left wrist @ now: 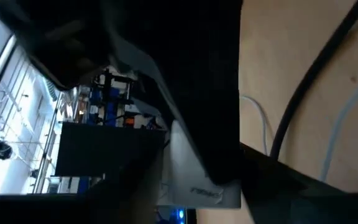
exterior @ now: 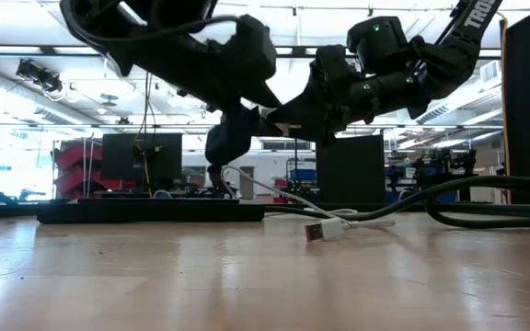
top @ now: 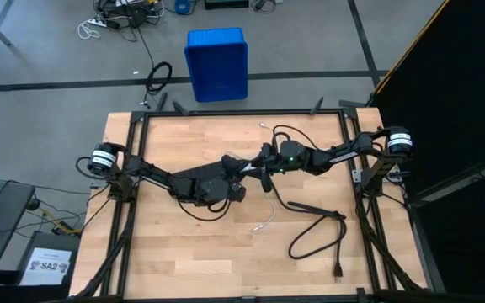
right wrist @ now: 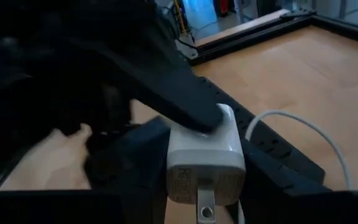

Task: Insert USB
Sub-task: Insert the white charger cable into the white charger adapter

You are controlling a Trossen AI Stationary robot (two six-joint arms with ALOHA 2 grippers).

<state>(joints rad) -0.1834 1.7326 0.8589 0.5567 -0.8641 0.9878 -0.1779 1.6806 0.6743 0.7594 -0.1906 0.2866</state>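
Note:
A white charger block is held up over the middle of the table, where both grippers meet. My left gripper is letting go of it. My right gripper faces it from the right, shut on the block at the end with the metal prongs. The thin white USB cable lies on the table, with one plug resting on the wood. A black power strip lies flat behind the block. My left gripper is letting go of the white charger block, with one dark finger lying across its upper side; the other finger is hidden behind the block. The block is lifted clear of the table. My right gripper is holds the block by its sides, at the end with the metal prongs. Its fingers lie at the edge of the wrist view, with the block between them.
The thick black power-strip cord loops over the table's right near part, with its plug near the near edge. A black frame rims the table. Bare wood lies at the left and the near side.

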